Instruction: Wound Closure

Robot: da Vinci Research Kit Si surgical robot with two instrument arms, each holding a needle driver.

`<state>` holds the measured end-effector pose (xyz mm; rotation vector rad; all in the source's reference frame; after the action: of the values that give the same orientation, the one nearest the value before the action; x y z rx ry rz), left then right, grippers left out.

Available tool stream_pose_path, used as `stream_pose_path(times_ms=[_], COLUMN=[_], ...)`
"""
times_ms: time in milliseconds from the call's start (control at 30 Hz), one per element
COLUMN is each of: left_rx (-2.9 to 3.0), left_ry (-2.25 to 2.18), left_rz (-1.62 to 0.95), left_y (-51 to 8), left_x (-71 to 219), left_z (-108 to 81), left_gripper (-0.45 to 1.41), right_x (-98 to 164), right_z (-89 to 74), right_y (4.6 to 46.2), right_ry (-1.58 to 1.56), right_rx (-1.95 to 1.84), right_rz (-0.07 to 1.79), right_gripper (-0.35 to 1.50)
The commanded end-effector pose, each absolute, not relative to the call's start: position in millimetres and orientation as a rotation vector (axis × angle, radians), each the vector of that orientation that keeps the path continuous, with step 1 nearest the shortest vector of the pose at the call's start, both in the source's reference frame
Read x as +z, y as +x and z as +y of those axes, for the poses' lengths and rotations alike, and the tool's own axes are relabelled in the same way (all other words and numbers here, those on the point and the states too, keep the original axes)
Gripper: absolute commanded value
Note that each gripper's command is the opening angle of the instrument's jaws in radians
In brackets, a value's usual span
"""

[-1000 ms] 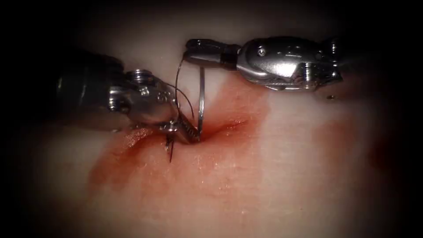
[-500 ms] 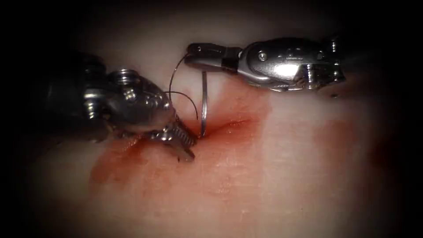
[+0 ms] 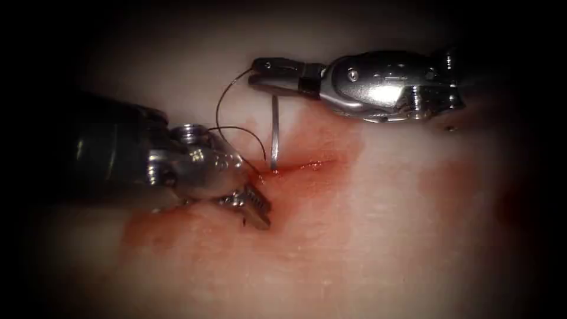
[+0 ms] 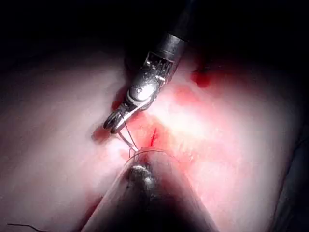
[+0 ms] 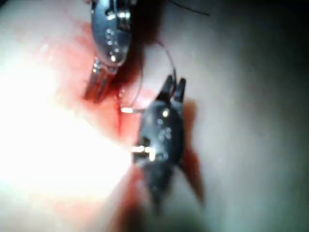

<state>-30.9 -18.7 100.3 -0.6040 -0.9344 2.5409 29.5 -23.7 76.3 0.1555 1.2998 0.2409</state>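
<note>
Two steel claws work over the pale pork-belly tissue, one from each side of the short red cut. In the endoscope view the right arm's claw lies level above the cut, its two jaws together on the upper end of the thin, curved silver needle, close to where the dark thread leaves it. From that grip the needle hangs straight down and its lower end meets the tissue at the cut; whether the point sits in the flesh or just rests in the groove cannot be told. The thread loops out to the left of the claw, curls back and runs down toward the cut beside the left arm's claw.

That left claw lies on the left side of the cut, its serrated jaws resting low on the red fluid that stains the tissue; they look parted, with a small dark speck at the tip, and what they hold, if anything, cannot be made out.

The left wrist view adds the right claw seen lengthwise, with the needle as a fine pale line running from it to the cut. The right wrist view shows the left claw as two bright prongs just beside the cut, with the right claw's dark tips near a thin arc of thread
</note>
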Motion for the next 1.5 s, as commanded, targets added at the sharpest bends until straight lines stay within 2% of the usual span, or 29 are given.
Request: stream_pose_path(times_ms=[33,767,1500], left_rx=[2.540,2.541,2.548], left_ry=[-0.603,-0.641,-0.688], left_rz=[-0.942,-0.909,-0.715], left_y=[-31.4,-30.6,-32.7], left_x=[101.1,94.0,94.4], left_z=[-19.0,-19.6,-21.1], left_gripper=[0.19,0.17,0.19], right_x=[76.8,76.1,76.3], right_z=[-24.1,-24.7,-24.2], right_y=[30.2,30.7,30.9], right_ry=[0.157,0.168,0.236], right_rx=[0.241,0.243,0.312], right_rz=[1.302,1.327,1.348], right_gripper=[-0.35,-0.35,-0.35])
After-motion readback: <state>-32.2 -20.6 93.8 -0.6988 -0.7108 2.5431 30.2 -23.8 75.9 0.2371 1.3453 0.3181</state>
